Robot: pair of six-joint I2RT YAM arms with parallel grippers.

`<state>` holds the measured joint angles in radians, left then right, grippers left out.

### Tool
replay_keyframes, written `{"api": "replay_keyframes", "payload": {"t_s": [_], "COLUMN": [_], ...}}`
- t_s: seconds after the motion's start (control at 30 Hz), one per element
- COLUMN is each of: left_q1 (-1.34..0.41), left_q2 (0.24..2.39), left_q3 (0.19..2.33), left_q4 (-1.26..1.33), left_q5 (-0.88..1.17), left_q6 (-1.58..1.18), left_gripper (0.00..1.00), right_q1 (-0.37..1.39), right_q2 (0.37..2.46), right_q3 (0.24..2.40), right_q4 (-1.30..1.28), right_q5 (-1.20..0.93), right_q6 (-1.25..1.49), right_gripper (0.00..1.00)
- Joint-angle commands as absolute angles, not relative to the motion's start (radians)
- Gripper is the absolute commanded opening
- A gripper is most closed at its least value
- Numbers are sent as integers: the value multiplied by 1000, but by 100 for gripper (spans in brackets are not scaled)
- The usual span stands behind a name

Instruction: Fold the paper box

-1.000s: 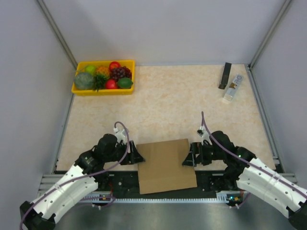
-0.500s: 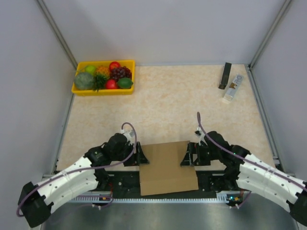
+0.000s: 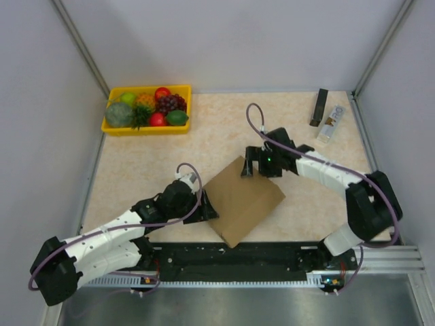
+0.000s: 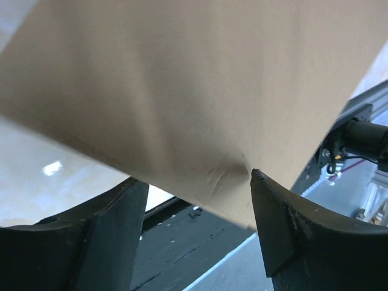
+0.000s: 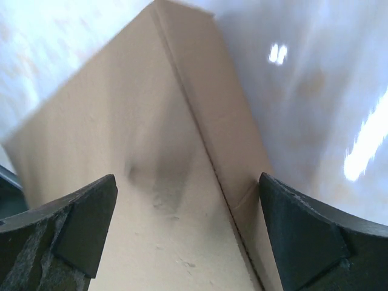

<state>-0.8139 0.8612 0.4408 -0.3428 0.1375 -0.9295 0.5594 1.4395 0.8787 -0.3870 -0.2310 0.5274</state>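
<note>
Task thing: the paper box, plain brown corrugated cardboard, lies near the middle of the tabletop, turned like a diamond with one corner toward the arm bases.
Box shape: from above it looks like one closed rectangular block. The right wrist view shows a flat top face meeting a narrow side wall along a creased edge, with a small tab cut in that wall.
Loose flaps: none stand up or stick out in any view. The underside and the near walls are hidden.
Left gripper: at the box's left-hand edge, low over the tabletop. Its fingers are spread, and the cardboard's lower edge runs across just above them. One tip looks to touch that edge, but nothing is clamped.
Right gripper: over the far corner of the box, spread wide. Its fingers stand either side of the creased edge and are not pinching it.
Done, as far as can be judged: the walls seem to be raised and the lid down, so most of the folding looks finished.
Left, as far as can be judged: probably pressing the lid or tucking the tab home. Whether any tab is loose cannot be told from here.
Bystanders: a yellow fruit tray in the far left corner, and a black bar beside a small pale bottle-like item at the far right, all well apart from the box.
</note>
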Motion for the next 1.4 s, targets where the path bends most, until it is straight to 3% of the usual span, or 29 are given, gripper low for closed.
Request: {"api": "replay_keyframes", "payload": {"t_s": [0.0,0.07,0.2,0.37,0.5,0.53,0.63,0.7,0.77,0.8,0.9,1.03,1.07,1.27,1.37], "left_q1": [-828,-828,-827,-805,-714,-656,-550,-529,-526,-526,-528,-525,-525,-525,-525], "left_q2": [896,874,755,710,848,873,960,1047,1112,1173,1226,1235,1238,1265,1256], "left_q3": [489,498,543,646,768,773,758,796,842,892,873,825,816,793,759], "left_q4": [-113,-156,-308,-463,-540,-529,-425,-411,-448,-500,-482,-414,-408,-403,-393], "left_q5": [210,190,103,13,-23,-9,73,71,74,81,104,172,181,193,196], "left_q6": [-963,-940,-884,-757,-677,-660,-577,-540,-482,-471,-451,-478,-479,-476,-482], "left_gripper": [72,73,74,78,78,70,60,63,72,75,76,72,70,55,53], "right_q1": [514,486,446,446,456,463,547,584,630,729,891,1020,1028,1061,1068], "right_q2": [1699,1776,1781,1522,1284,1232,1091,1022,990,991,1029,1074,1087,1189,1236], "right_q3": [1245,1404,1408,1198,1033,975,911,901,859,851,839,763,752,741,741], "right_q4": [-427,-609,-710,-726,-733,-733,-793,-828,-809,-807,-778,-637,-618,-566,-535], "right_q5": [-361,-197,-5,90,20,-33,-14,-23,-86,-84,-17,-43,-43,-5,-3], "right_q6": [368,304,272,302,396,412,468,495,562,593,719,828,853,851,854], "right_gripper": [99,99,99,99,99,93,87,77,65,59,53,10,6,0,0]}}
